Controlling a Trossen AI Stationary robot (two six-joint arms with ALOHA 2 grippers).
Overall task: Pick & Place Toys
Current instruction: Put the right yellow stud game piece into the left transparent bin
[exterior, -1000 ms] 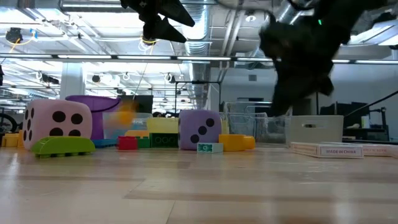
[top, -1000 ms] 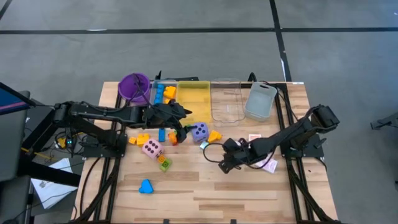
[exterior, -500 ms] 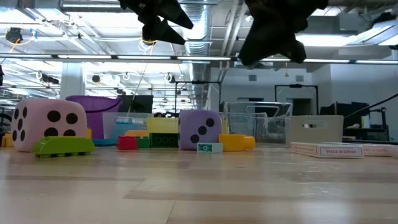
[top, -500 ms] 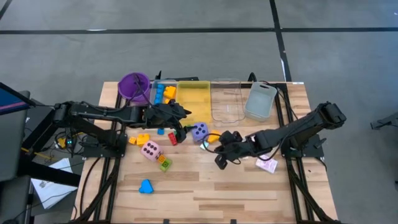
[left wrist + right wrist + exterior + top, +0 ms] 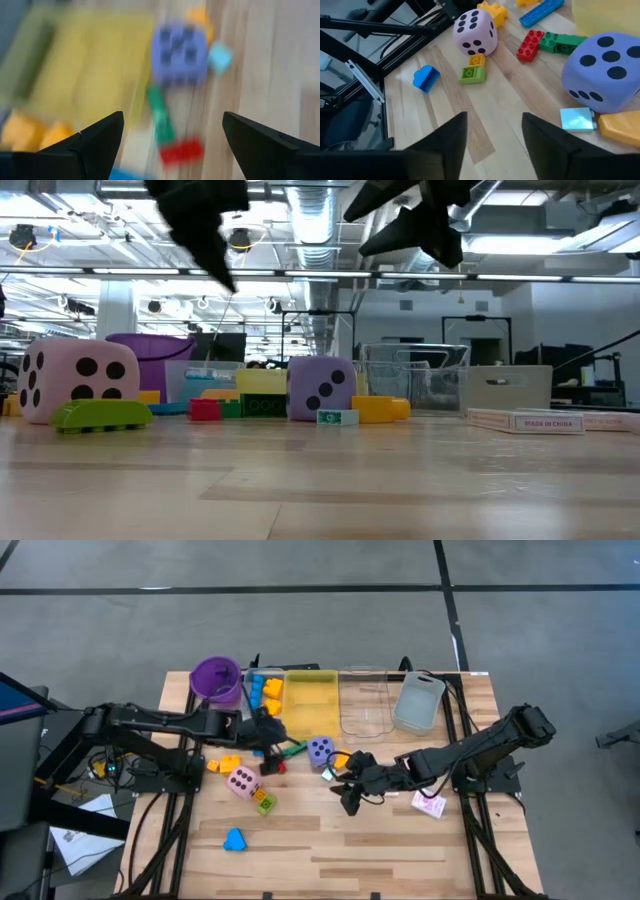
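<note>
The large purple foam die (image 5: 320,750) with dark pips makes the handiest landmark: most loose toys lie around it, which suggests they are waiting to be sorted into the trays behind it. The right gripper (image 5: 347,796) hovers just in front of the die, toward the near table edge, fingers parted with nothing between them, held nearly still over bare table. The left gripper (image 5: 268,730) hangs just left of the die, fingers spread wide and empty, above a green plastic brick (image 5: 291,749) and a red plastic brick (image 5: 271,765).

The right wrist view shows what the high view blurs: a small pale-blue square tile (image 5: 577,119) touching the die's base, an orange-yellow block (image 5: 621,125) just beside it, and farther from the die a pink dotted die (image 5: 474,32), a lime-green brick (image 5: 473,74) and a blue rounded block (image 5: 425,78). The high view shows the yellow rectangular tray (image 5: 312,702) behind the die, and small patterned cards (image 5: 429,803) well to its right.
</note>
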